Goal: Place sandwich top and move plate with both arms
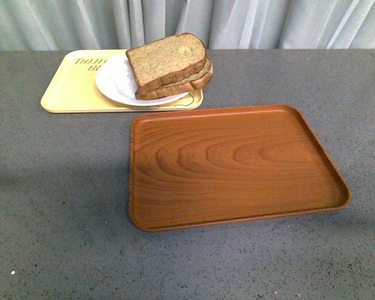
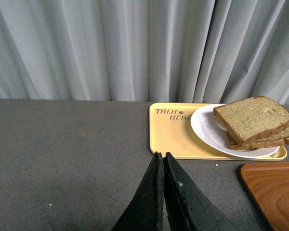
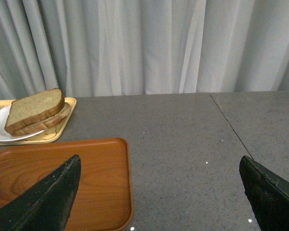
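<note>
The sandwich top (image 1: 167,58), a tan speckled bread slice, lies on a second slice on the white plate (image 1: 114,81). It also shows in the left wrist view (image 2: 252,117) and the right wrist view (image 3: 34,108). The plate (image 2: 206,130) rests on the yellow tray (image 1: 69,87). No arm shows in the front view. My left gripper (image 2: 161,156) is shut and empty, above the table short of the yellow tray (image 2: 171,134). My right gripper (image 3: 159,163) is wide open and empty, above the table beside the brown tray (image 3: 86,173).
The brown wood-grain tray (image 1: 231,164) lies empty in the middle of the grey table (image 1: 50,206), just in front of the yellow tray. Grey curtains (image 1: 237,22) hang behind the table's far edge. A seam (image 3: 229,127) runs across the table at the right.
</note>
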